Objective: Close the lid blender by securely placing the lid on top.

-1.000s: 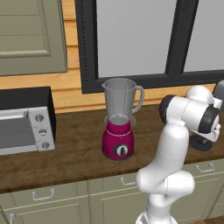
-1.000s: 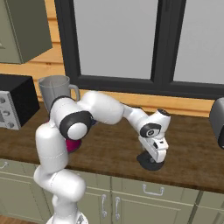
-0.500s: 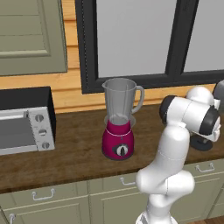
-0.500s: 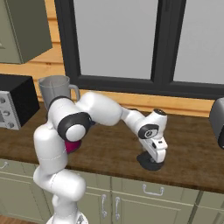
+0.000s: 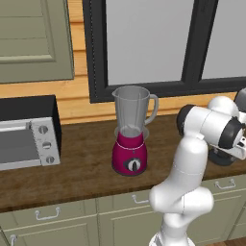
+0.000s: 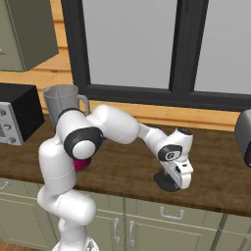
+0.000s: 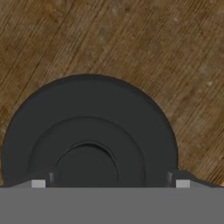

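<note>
The blender [image 5: 130,139] stands on the wooden counter, with a magenta base, a black dial and a clear jar whose mouth is uncovered; it also shows behind my arm [image 6: 61,100]. The lid [image 6: 165,181], a low black round cap, lies flat on the counter far to the blender's right [image 5: 220,157]. My gripper [image 6: 181,182] points straight down just above the lid. In the hand view the lid [image 7: 89,127] lies close below. My gripper [image 7: 109,181] is open, and one fingertip [image 7: 39,182] stands on each side of the lid's raised centre.
A grey-and-black toaster oven [image 5: 26,137] sits at the counter's left end. A dark appliance [image 6: 243,135] stands at the right edge. The window wall runs behind the counter, and the counter's front edge [image 6: 147,196] lies just in front of the lid.
My hand has sunk a little closer to the lid. The lid and the blender have not moved.
</note>
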